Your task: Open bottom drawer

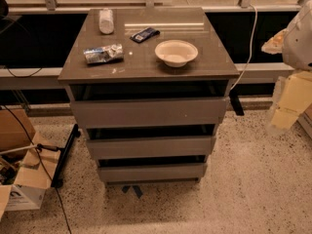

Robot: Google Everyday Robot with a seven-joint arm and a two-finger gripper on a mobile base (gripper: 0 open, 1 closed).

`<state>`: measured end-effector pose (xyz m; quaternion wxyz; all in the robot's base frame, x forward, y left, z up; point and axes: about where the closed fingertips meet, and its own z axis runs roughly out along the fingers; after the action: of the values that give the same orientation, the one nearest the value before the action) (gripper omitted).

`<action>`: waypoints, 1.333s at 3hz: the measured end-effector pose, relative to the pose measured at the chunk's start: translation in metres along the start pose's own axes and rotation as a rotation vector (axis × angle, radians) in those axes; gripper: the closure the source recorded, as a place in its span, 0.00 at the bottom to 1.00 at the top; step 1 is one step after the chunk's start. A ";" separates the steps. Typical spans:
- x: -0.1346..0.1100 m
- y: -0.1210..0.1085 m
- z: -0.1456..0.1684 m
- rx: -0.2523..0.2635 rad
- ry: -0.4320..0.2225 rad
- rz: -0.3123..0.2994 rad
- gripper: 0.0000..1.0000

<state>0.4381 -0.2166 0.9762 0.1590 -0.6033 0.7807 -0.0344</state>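
Camera view: looking down at a grey-brown three-drawer cabinet [78,108] standing on a speckled floor, so here's the rundown left to right.
Far left, floor: open brown cardboard boxes [22,179], with a thin black cable trailing past them.
Cabinet top: the counter [209,65], a glossy grey-brown slab with four things on it.
Left side up top: a crumpled silver foil snack bag [102,54] near the front, and a white cylindrical bottle [106,21] lying further back.
Middle up top: a small dark blue flat packet [145,34], sitting at an angle.
Right of middle: a round white bowl [176,52], upright, apart from the rest.
Upper fronts: the widest grey drawer front [148,112], then the mid-width grey drawer front [151,146] under it.
Lowest level: the bottom drawer [152,172], plain flat grey-brown handleless panel, just above the floor, dark gap over it.
Behind, right: a thin white cable [252,33] hanging down.
Far right edge: the end effector [285,111], a pale cream part under the white robot arm [300,38], well apart from the bottom drawer and higher up. It's fully open.
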 end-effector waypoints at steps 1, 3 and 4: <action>0.000 0.000 0.000 0.002 0.000 -0.001 0.00; -0.012 0.001 0.041 0.011 -0.015 -0.113 0.00; -0.023 0.000 0.081 -0.009 -0.047 -0.149 0.00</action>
<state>0.4671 -0.1836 0.9046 0.1716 -0.6611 0.7298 -0.0287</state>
